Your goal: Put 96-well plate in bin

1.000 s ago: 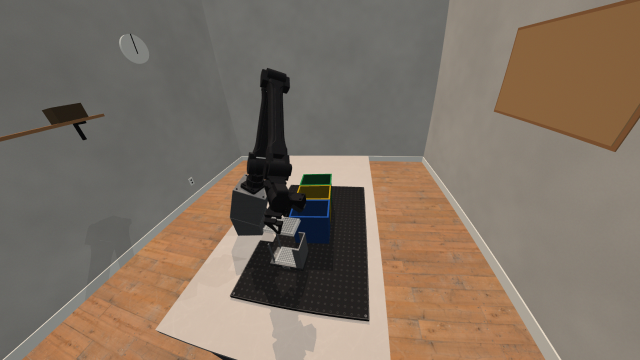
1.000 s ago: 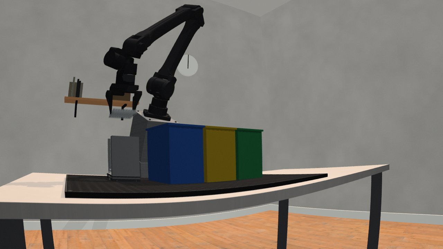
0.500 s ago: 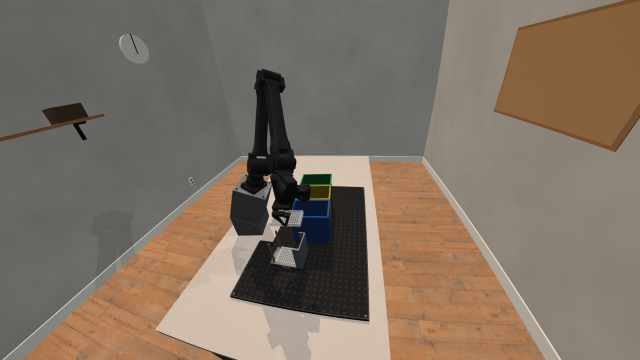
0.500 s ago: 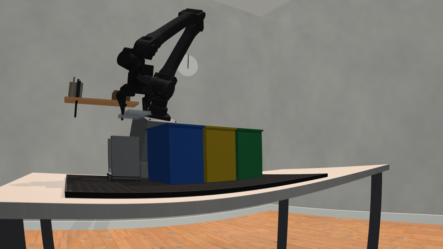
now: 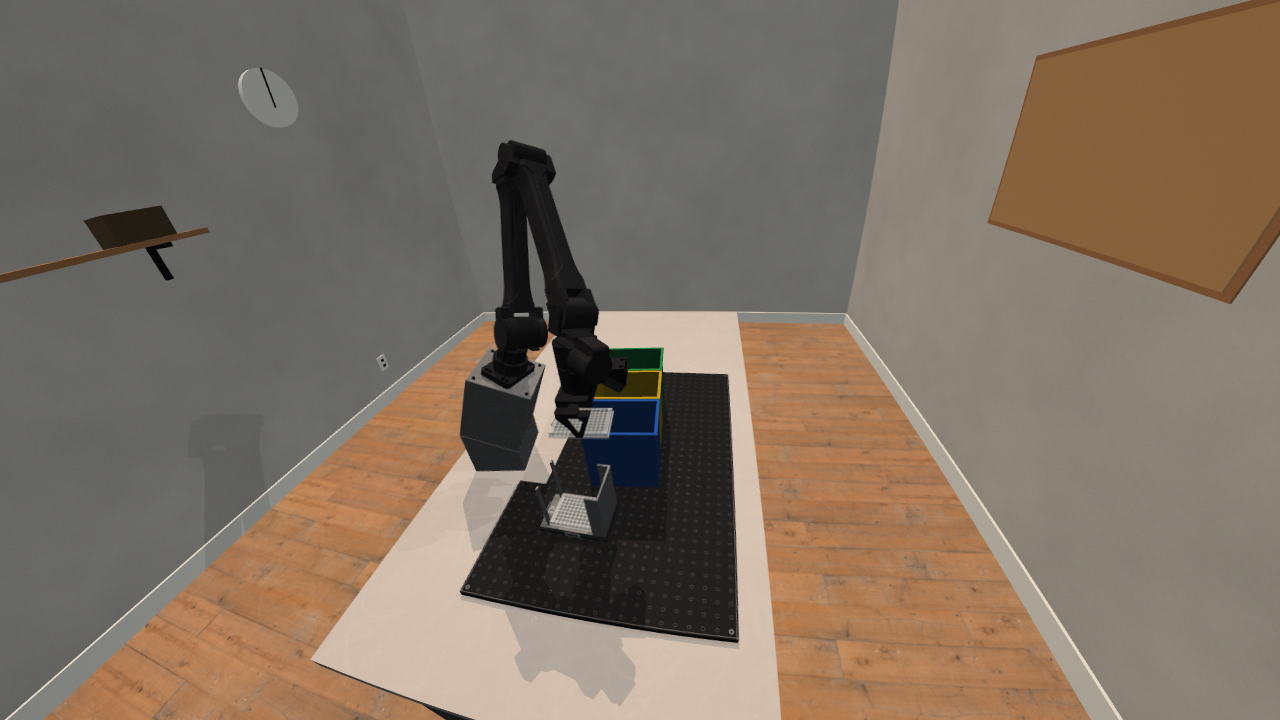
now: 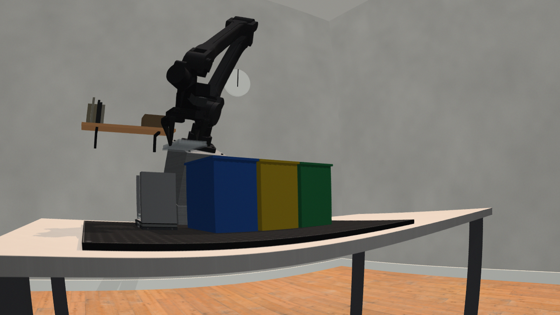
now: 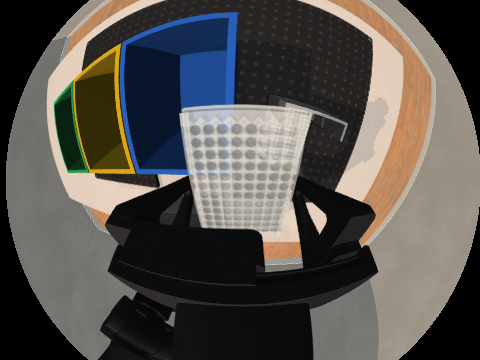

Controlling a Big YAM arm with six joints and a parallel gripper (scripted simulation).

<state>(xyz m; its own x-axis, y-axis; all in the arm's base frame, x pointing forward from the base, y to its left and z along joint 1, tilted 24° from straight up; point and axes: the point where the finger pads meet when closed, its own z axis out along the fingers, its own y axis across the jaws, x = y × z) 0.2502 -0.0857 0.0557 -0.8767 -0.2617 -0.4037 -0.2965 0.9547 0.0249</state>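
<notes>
My gripper (image 5: 572, 418) (image 6: 172, 141) (image 7: 247, 210) is shut on the upper 96-well plate (image 5: 592, 421) (image 6: 187, 144) (image 7: 242, 167), a white translucent plate held about level in the air. The plate hangs just above and beside the near left edge of the blue bin (image 5: 626, 438) (image 6: 219, 191) (image 7: 180, 87). The green bin (image 5: 637, 358) (image 6: 315, 194) (image 7: 66, 134) stands farthest in the row, behind the yellow bin (image 5: 631, 383) (image 6: 277, 194) (image 7: 100, 114). Rack K1 (image 5: 601, 501) (image 6: 156, 197) (image 7: 327, 116) stands in front of the blue bin with the lower plate (image 5: 567, 514) in it.
All three bins stand upright in a row on the black pegboard (image 5: 680, 573) (image 6: 274, 235) on the table (image 5: 429, 626) (image 6: 430, 223). The arm's grey base block (image 5: 496, 416) stands left of the bins. A wall shelf (image 6: 117, 127) is behind.
</notes>
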